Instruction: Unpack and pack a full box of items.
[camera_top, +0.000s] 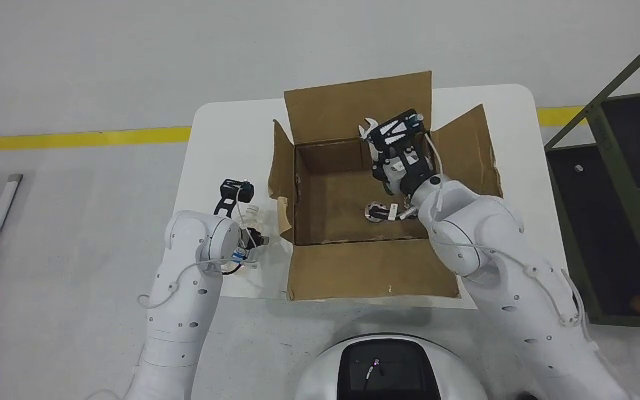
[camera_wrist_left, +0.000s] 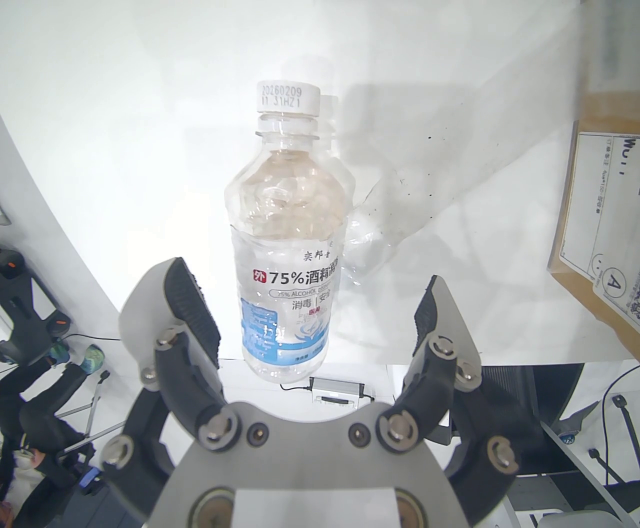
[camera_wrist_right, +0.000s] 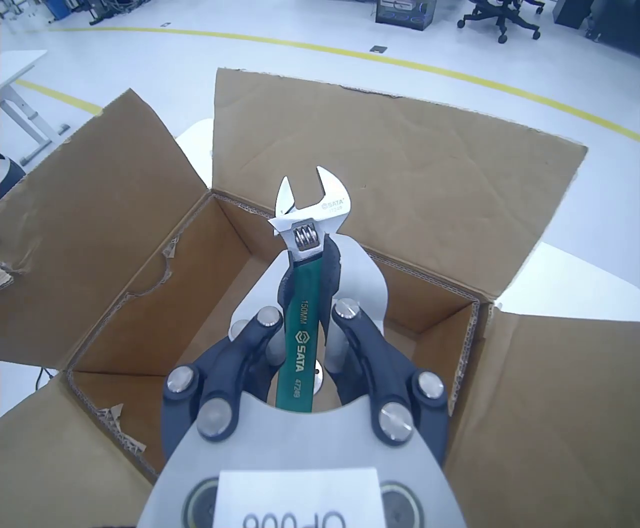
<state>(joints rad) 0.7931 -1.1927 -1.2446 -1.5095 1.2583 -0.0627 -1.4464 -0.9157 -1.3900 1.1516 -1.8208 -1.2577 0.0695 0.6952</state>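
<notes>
Lengthwise, the wrench (camera_wrist_right: 302, 305) juts head-first beyond the right jaws.

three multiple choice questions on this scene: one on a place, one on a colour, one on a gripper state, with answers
1. Where is the clear bottle relative to the box?
A) inside it
B) on the table beside it
C) on a flap

2. What colour is the handle of the wrench in the right gripper?
A) red
B) yellow
C) green

3. How is the left gripper?
A) open
B) shut on the bottle
C) shut on the wrench

Answers:
1 B, it rests on the white tabletop outside the cardboard.
2 C, the handle is green.
3 A, its fingers stand apart either side of the bottle.
</notes>
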